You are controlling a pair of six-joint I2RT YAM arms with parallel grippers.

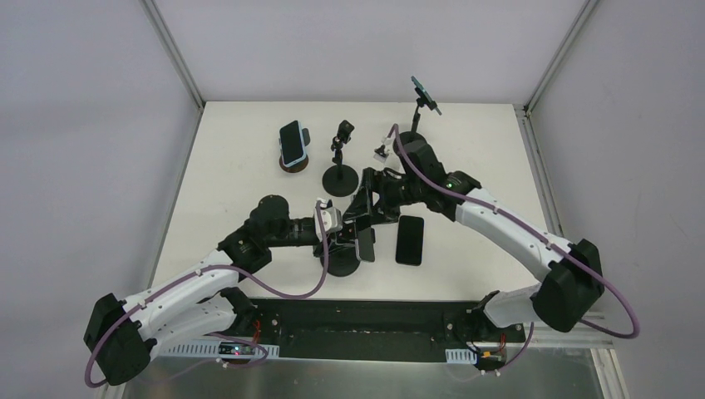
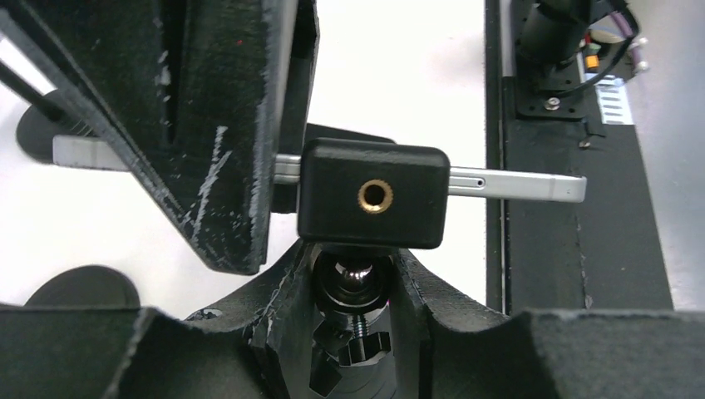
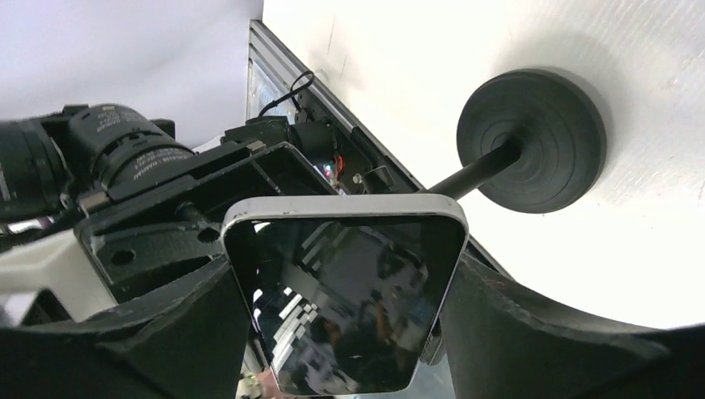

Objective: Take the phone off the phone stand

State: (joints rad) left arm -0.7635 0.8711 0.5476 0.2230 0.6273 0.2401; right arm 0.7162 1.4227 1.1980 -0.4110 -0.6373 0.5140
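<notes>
My left pincer (image 2: 353, 283) is clamped on the ball joint of the black, round-based phone stand (image 3: 532, 141). The stand is near the middle of the white bench's (image 1: 249, 166) near edge. The silver-edged, dark-screened phone (image 3: 349, 283) sits in the stand's black clamp block (image 2: 372, 195), right above that joint. My right pincer (image 3: 353, 349) is closed on the phone's two long edges, with one finger pressed to each side. Just right of the stand, a second black slab phone (image 1: 409, 239) lies flat on the bench.
</notes>
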